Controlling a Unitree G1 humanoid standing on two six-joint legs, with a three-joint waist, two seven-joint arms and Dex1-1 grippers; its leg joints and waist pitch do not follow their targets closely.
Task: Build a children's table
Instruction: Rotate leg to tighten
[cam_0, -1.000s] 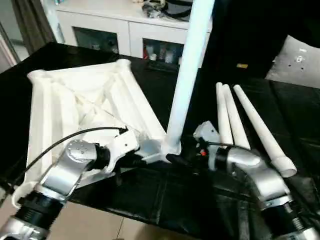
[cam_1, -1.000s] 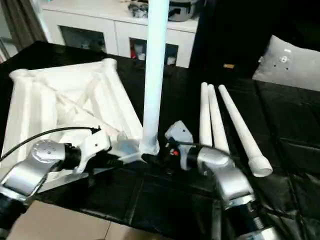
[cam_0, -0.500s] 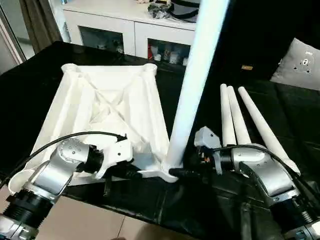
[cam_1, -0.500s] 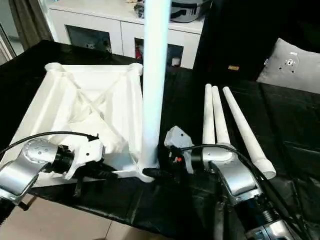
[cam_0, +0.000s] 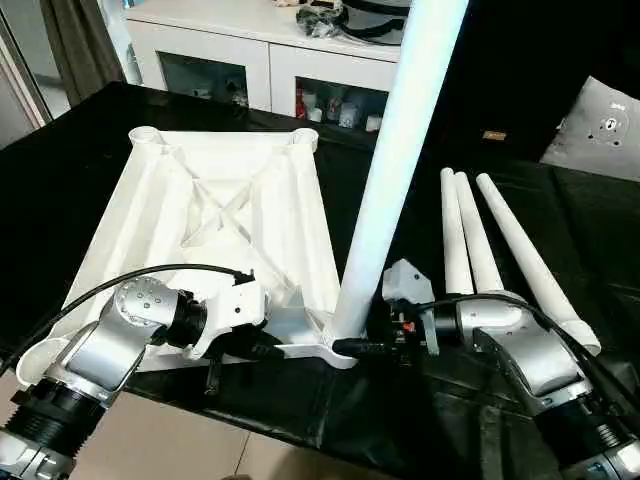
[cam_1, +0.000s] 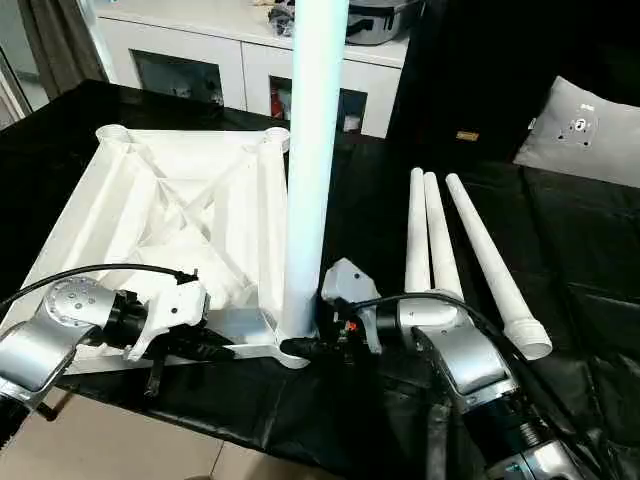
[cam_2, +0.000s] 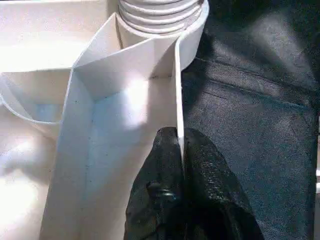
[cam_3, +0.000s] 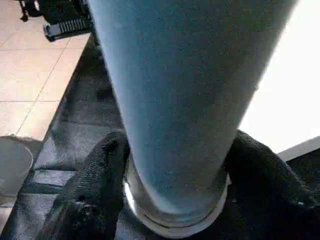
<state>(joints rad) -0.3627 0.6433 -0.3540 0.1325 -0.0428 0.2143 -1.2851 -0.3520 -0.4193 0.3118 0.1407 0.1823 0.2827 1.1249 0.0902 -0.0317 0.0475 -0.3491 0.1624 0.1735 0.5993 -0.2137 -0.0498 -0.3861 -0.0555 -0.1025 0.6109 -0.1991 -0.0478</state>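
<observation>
While left gripper (cam_2: 181, 150) pinches thin rim, right gripper (cam_3: 175, 165) clasps smooth tapered leg (cam_0: 395, 170)

Both silver forearms reached forward and inward from the lower corners of the head view, wrists bent toward each other. The left gripper (cam_2: 181, 150) had its 2 black fingers (cam_2: 160, 170) pinched together on the tabletop rim (cam_2: 178, 90). The right gripper (cam_3: 175, 165) had its 2 fingers (cam_3: 100, 180) spread around the base of the upright leg (cam_0: 395, 170), pressing it from either side.
</observation>
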